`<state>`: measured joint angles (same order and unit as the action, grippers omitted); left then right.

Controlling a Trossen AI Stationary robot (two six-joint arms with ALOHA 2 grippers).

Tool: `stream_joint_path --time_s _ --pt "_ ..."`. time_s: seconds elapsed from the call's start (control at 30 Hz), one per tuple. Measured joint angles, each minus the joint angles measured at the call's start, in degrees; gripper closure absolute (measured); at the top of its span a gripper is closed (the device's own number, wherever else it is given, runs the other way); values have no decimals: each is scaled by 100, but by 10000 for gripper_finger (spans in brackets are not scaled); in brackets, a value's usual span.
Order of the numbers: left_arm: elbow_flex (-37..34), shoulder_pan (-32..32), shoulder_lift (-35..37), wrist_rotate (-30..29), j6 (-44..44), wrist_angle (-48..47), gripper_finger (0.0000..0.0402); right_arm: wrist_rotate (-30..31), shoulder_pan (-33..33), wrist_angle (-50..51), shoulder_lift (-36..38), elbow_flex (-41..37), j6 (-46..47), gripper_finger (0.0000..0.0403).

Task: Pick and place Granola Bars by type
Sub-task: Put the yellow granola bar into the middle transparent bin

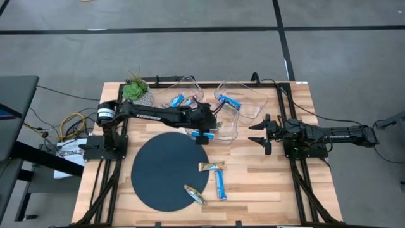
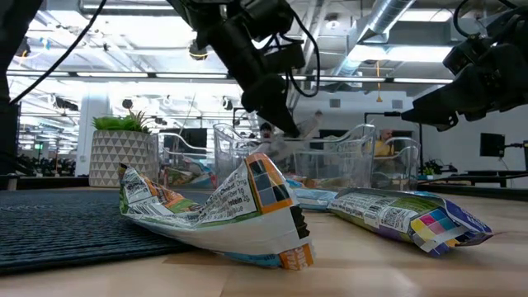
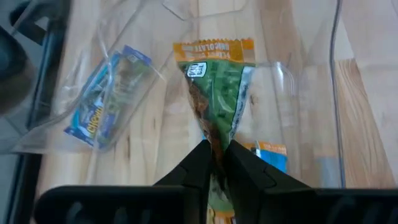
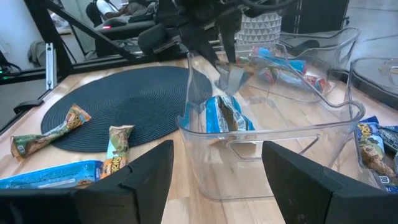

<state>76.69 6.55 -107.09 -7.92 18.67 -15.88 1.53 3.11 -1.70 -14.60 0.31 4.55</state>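
Green-wrapped granola bar (image 3: pixel 217 93) hangs pinched in the left claw (image 3: pixel 217 163) over the clear plastic bins (image 1: pixel 235 130) at centre frame; the right claw (image 4: pixel 214 171) waits spread. Several bars are binned; three wrapped bars (image 1: pixel 212 166) remain lower centre on the wooden tabletop (image 1: pixel 266 183).

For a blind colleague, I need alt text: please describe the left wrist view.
The left gripper pinches a green granola bar with an orange end, above a clear plastic bin on the wooden table. A blue bar lies in a neighbouring clear bin.

The left arm is reaching from the left edge toward the frame's centre, its left gripper (image 1: pixel 214 125) pinching shut on a granola bar (image 3: pixel 217 99). The right arm is waiting at centre right, its right gripper (image 1: pixel 258 134) spreading its fingers wide.
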Motion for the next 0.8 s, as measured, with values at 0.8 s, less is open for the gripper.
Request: stream_joint_path --time_s 0.8 --pt "66 -1526 564 -475 -369 -75 199 -1 0 0 0 1 -2 163"
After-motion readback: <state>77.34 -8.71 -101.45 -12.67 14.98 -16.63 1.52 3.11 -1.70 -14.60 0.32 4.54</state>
